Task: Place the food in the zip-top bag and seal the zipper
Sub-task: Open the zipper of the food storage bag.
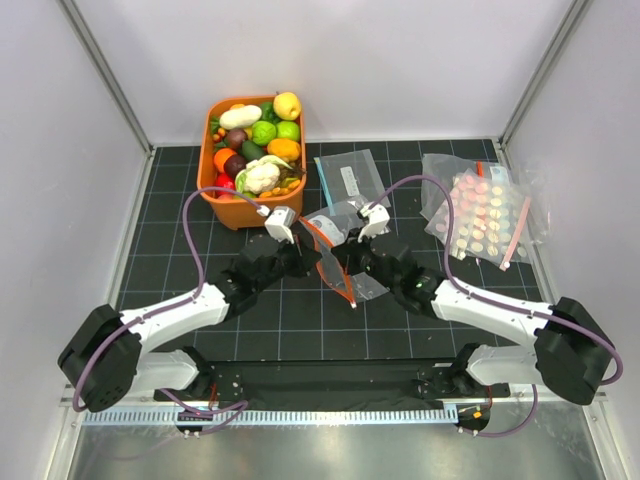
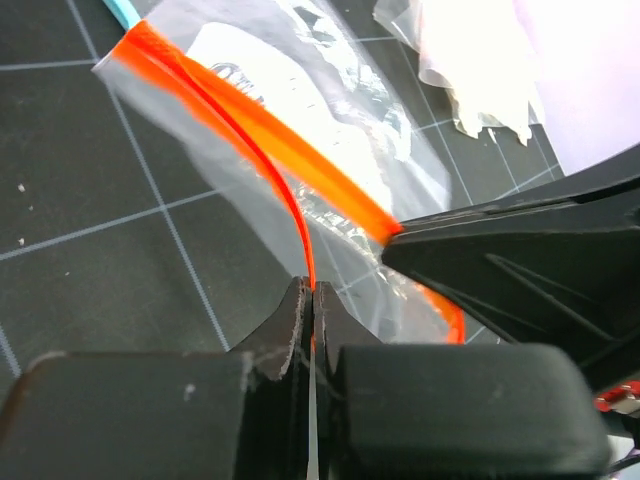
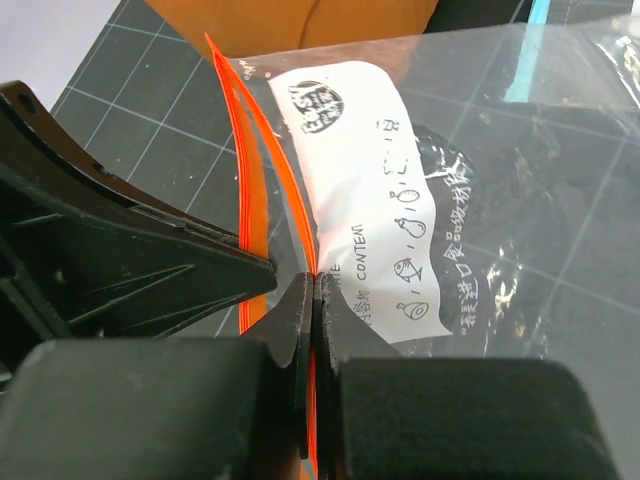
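The zip-top bag point(image 1: 338, 268) is held up off the mat between my two grippers, its mouth spread a little. It shows no food inside. Its orange-red zipper point(image 1: 326, 256) runs from upper left to lower right. My left gripper point(image 1: 306, 258) is shut on one side of the zipper point(image 2: 250, 120). My right gripper point(image 1: 346, 262) is shut on the other side point(image 3: 240, 150). The bag point(image 3: 480, 200) carries a white printed label. The food point(image 1: 262, 177), with a cauliflower and limes, lies in the orange bin point(image 1: 222, 208), behind the left gripper.
A flat clear bag with a blue edge point(image 1: 350, 175) lies behind the held bag. A larger clear bag of pink and orange discs point(image 1: 485, 212) lies at the right. White walls enclose the black grid mat point(image 1: 170, 270).
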